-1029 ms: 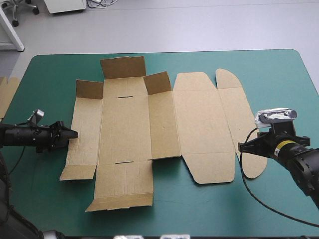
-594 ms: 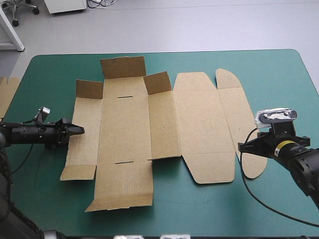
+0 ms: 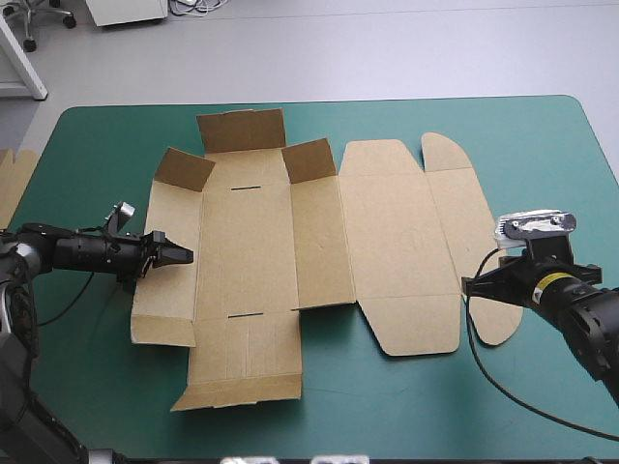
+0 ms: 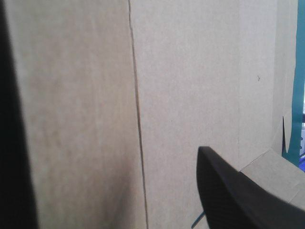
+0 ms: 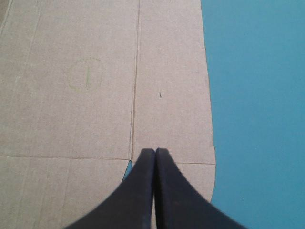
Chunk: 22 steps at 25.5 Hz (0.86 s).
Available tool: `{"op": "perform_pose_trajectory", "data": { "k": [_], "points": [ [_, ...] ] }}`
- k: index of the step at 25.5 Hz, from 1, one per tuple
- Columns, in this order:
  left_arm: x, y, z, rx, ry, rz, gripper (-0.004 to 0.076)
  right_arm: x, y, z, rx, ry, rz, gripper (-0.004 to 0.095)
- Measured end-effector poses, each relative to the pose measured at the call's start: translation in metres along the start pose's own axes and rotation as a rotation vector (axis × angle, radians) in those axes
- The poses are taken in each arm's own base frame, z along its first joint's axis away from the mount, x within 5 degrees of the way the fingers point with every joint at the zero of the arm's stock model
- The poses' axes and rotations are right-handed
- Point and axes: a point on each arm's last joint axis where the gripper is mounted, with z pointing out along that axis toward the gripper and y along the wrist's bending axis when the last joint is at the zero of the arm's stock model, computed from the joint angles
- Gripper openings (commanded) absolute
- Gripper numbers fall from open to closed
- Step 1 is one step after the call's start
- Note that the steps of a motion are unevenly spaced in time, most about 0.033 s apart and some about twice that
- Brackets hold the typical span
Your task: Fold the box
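Observation:
The brown box (image 3: 290, 242) lies as a cut sheet on the teal-green cover, mostly flat. Its far flaps (image 3: 240, 130) stand up, and the far-left corner flap (image 3: 184, 169) tilts inward. My left gripper (image 3: 177, 255) reaches in from the left, low over the sheet's left panel. In the left wrist view, one black finger (image 4: 243, 200) shows at one side and a dark strip at the other, set wide apart, with brown board (image 4: 181, 86) filling the space ahead. My right gripper (image 3: 468, 286) (image 5: 154, 151) is shut, its tip over the box's right edge (image 5: 167, 119), near a fold line.
More brown board (image 3: 12, 184) lies at the table's left edge. Bare teal-green cover (image 3: 406, 406) runs along the near side of the table, and more of it (image 3: 561, 164) lies to the right of the sheet.
My left gripper has slid right, from the sheet's left edge onto its left panel. The sheet shifted slightly right and the far-left corner flap tipped inward. The right arm has not moved.

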Motion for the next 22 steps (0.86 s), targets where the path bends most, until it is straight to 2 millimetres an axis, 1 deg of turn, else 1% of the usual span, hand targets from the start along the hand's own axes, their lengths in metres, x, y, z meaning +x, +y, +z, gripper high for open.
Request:
{"op": "perform_pose_trajectory", "data": {
  "k": [1,2,6,10,15,18,22],
  "points": [
    [0.000,0.000,0.000,-0.003,-0.003,0.006,0.0328,0.000,0.000,0.000,0.000,0.000,0.000,-0.0019],
    [0.000,0.000,0.000,-0.003,-0.003,0.009,0.0273,0.000,0.000,0.000,0.000,0.000,0.000,-0.0019],
    [0.000,-0.006,-0.004,-0.012,-0.020,0.043,0.0001,0.000,0.000,0.000,0.000,0.000,0.000,-0.0019],
    [-0.001,-0.008,-0.005,-0.014,-0.028,0.057,-0.0010,0.000,0.000,0.000,0.000,0.000,0.000,-0.0019],
    [-0.002,-0.013,-0.001,-0.021,-0.016,0.078,-0.0010,0.000,0.000,0.000,0.000,0.000,0.000,-0.0019],
    [-0.007,-0.016,-0.002,-0.036,-0.008,0.104,-0.0010,0.000,0.000,0.000,0.001,0.003,0.000,-0.0019],
    [-0.019,-0.023,-0.013,-0.075,-0.010,0.157,-0.0010,0.000,0.000,0.000,0.001,0.004,0.000,-0.0019]
  ]
}}
